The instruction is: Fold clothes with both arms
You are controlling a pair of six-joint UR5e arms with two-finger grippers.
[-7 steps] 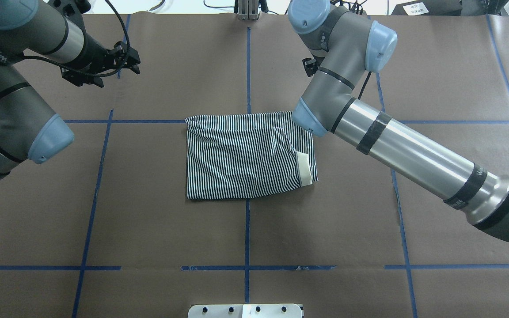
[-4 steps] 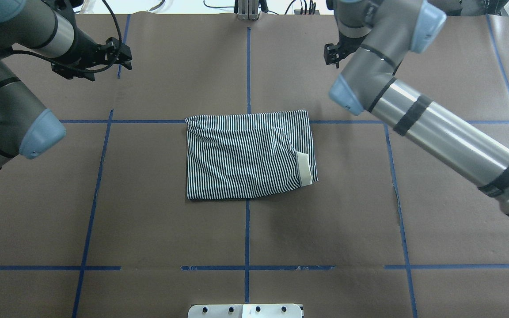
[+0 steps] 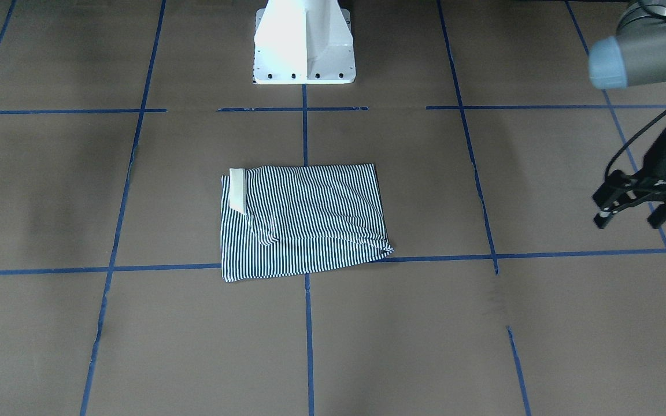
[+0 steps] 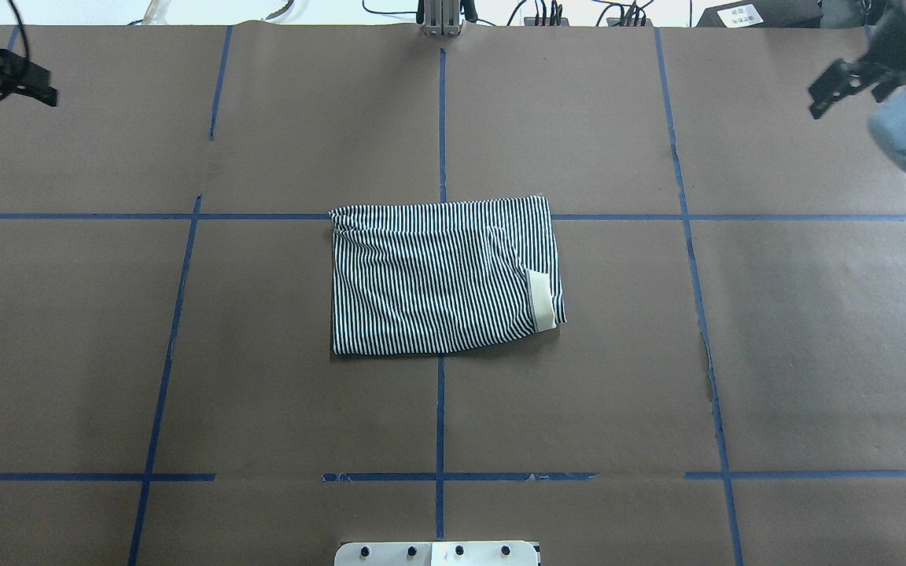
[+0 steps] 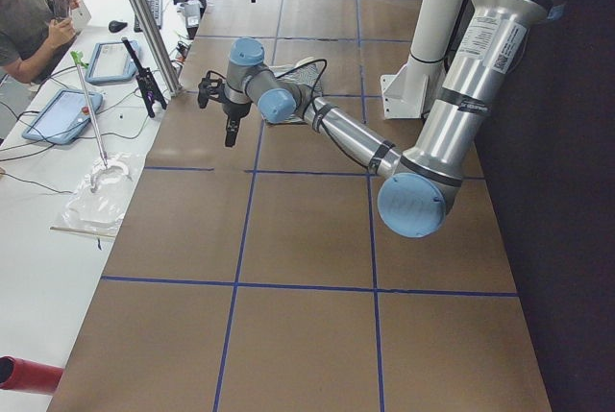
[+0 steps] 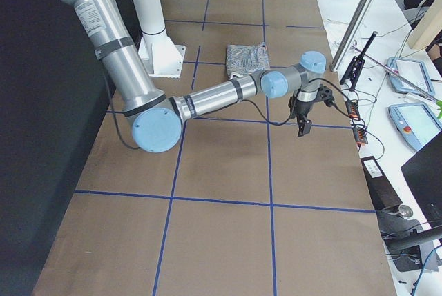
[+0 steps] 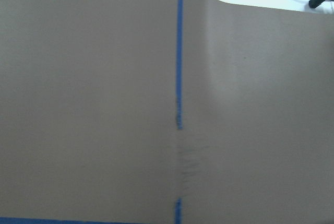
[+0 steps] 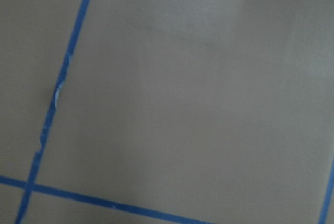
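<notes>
shirt: polo shirt (image 4: 441, 275) folded into compact rectangle, table (image 4: 264, 377) centre | left gripper (image 3: 626, 221): spread, empty, far left | right gripper (image 4: 846, 102): looks spread, far right | progress: folding seems complete, nothing left

Tabletop (image 4: 579, 377) papered brown, gridded in blue tape (image 4: 440, 409). Past left gripper (image 3: 628, 215), off the paper's edge: white bench (image 5: 58, 172), two blue-cased tablets (image 5: 62, 114), loose cables, slanted metal post (image 5: 144, 13), person seated (image 5: 24, 18). Past right gripper (image 4: 838, 90): white side surface (image 6: 407, 165), more tablets (image 6: 414, 120), black cords. Soft, even light.
</notes>
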